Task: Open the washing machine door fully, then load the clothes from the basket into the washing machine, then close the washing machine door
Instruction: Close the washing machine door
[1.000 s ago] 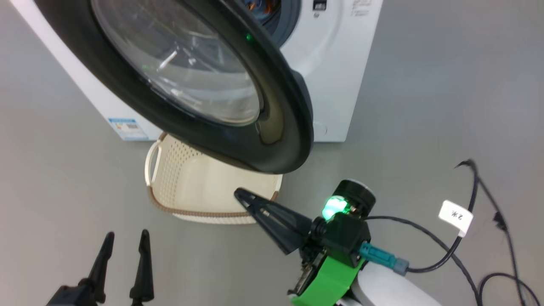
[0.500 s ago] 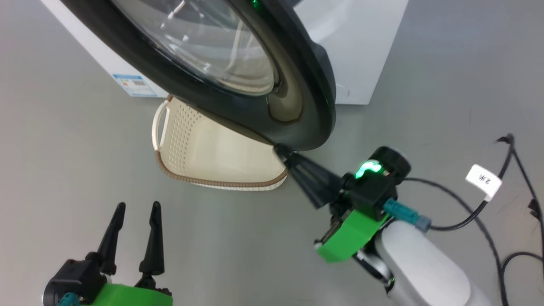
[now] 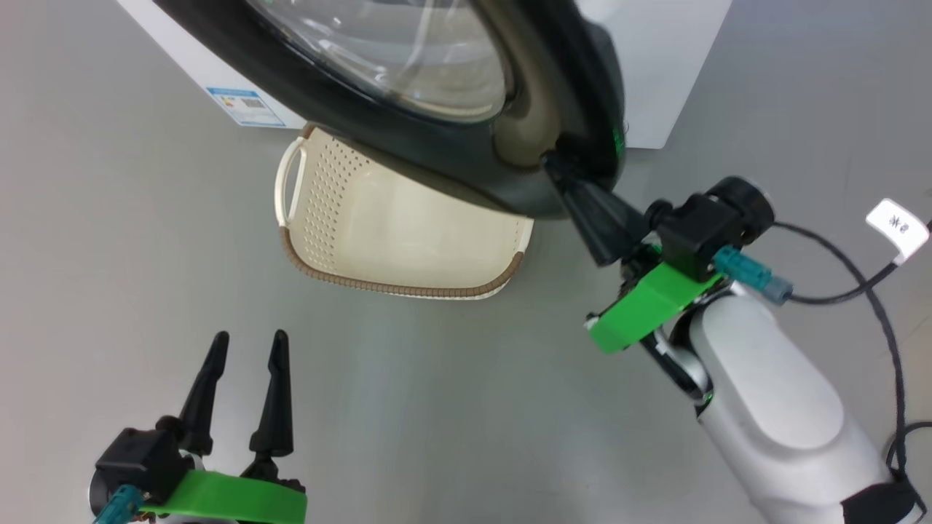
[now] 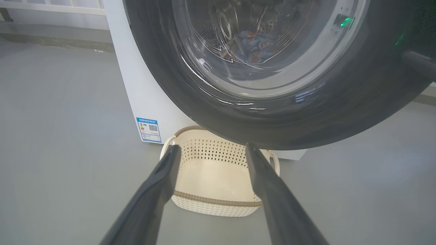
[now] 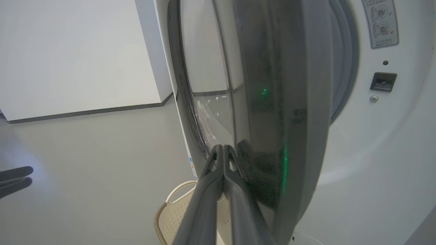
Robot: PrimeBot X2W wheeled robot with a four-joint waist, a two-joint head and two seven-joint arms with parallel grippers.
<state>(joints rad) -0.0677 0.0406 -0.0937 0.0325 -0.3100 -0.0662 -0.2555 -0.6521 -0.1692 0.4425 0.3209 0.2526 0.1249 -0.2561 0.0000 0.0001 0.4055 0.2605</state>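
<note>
My right arm point(image 3: 764, 393) stretches forward, right gripper point(image 3: 557, 164) clenched, tips touching the door point(image 3: 451, 156) at its rim. My left gripper point(image 3: 250, 336) sits low, fingers spread, empty. The basket point(image 3: 408, 240) lies under the door.

Prob. a robotics test lab, not a home laundry rm. The washing machine point(image 4: 133, 85) is standing out on a wide, plain grey floor point(image 3: 109, 255), w/ blank white walls point(image 5: 68, 51) and a dark skirting strip point(image 5: 85, 114) running behind. A blue label sticker point(image 4: 148, 129) is sitting low on its white body. Loose black cables point(image 3: 837, 295) w/ a white tag point(image 3: 897, 225) are trailing over the floor, and a small basket point(image 3: 393, 287) is sitting by the washer.
</note>
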